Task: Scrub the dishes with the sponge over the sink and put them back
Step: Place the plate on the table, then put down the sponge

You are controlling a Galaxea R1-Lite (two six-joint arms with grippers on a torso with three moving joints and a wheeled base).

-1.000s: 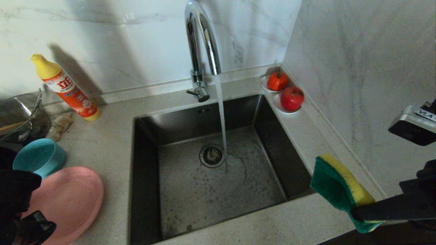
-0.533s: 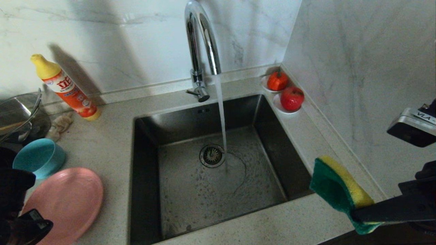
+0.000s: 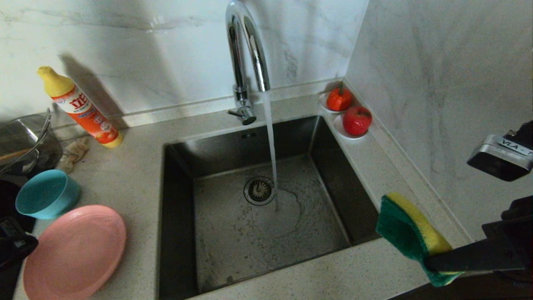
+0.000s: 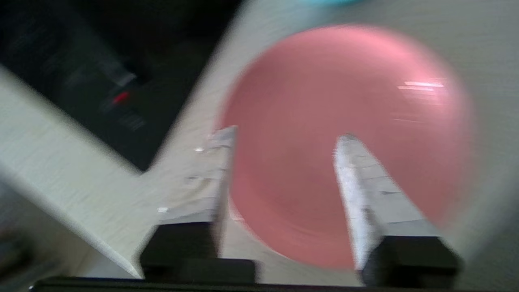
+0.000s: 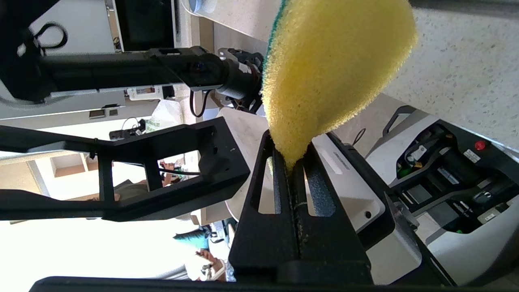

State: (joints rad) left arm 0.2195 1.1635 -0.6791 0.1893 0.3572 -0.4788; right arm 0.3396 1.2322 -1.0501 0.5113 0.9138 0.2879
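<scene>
Head view: my right claw (image 3: pixel 433 262) pinches the sponge (image 3: pixel 410 233) beside the sink (image 3: pixel 333 183), water running in; my left claw (image 4: pixel 284 140) gapes above the pink plate (image 4: pixel 365 101), teal bowl (image 3: pixel 46 193) empty.

Left gripper (image 4: pixel 284 140) at the near left edge of the head view, fingers (image 4: pixel 357 182) spread apart, empty. Right gripper (image 5: pixel 290 162) at the near right, jaws pressed tight together, arm reaching in level.

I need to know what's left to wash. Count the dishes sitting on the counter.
2. The pink plate lies on the counter left of the sink, near the front edge; the teal bowl sits just behind it. No spoon shows; one may be hidden out of view.
</scene>
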